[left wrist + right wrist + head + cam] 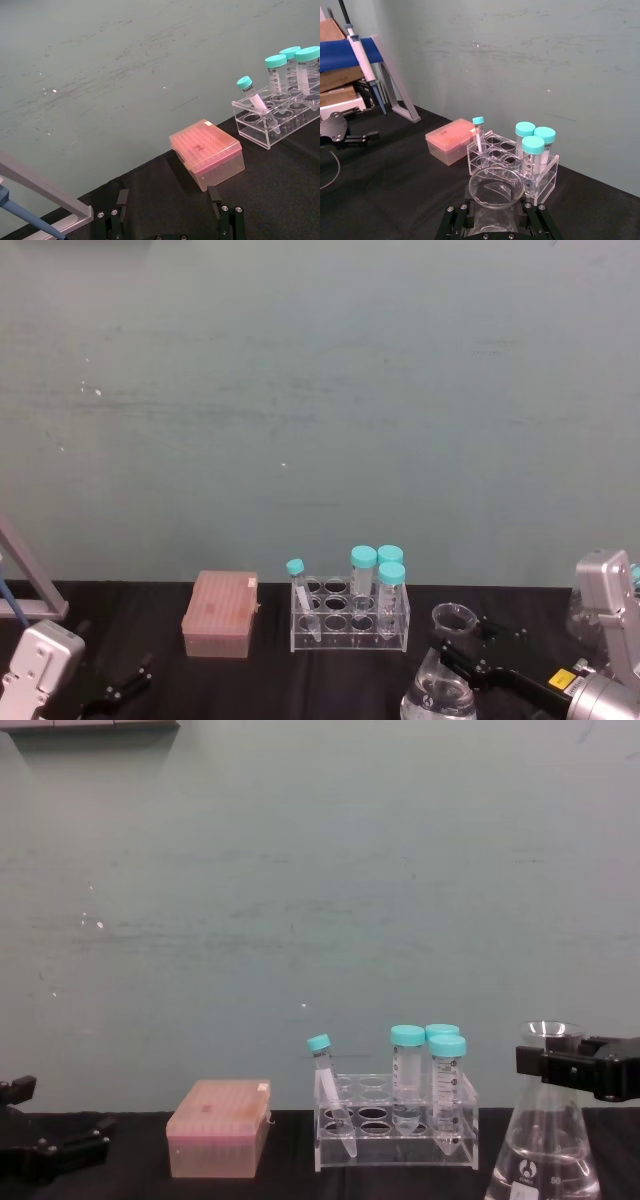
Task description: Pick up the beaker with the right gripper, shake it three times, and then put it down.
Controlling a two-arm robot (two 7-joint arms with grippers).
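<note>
A: Where are we at w/ the task?

B: Early, I'd say. Left of the tube rack (350, 618), the left gripper (118, 692) sits parked low, fingers apart, doing nothing. Just right of the rack, the beaker (545, 1145) looks to be standing on the black table (250, 685), w/ the right gripper (580, 1072) at its neck. Can't tell if the jaws have closed yet. Lift, three shakes & set-down all left, prob.

A: Any view better than the rest?

B: Right wrist view looks straight down the beaker's mouth, jaw blocks either side. Chest view gives the side-on: clamp high at the neck, base low.
</note>
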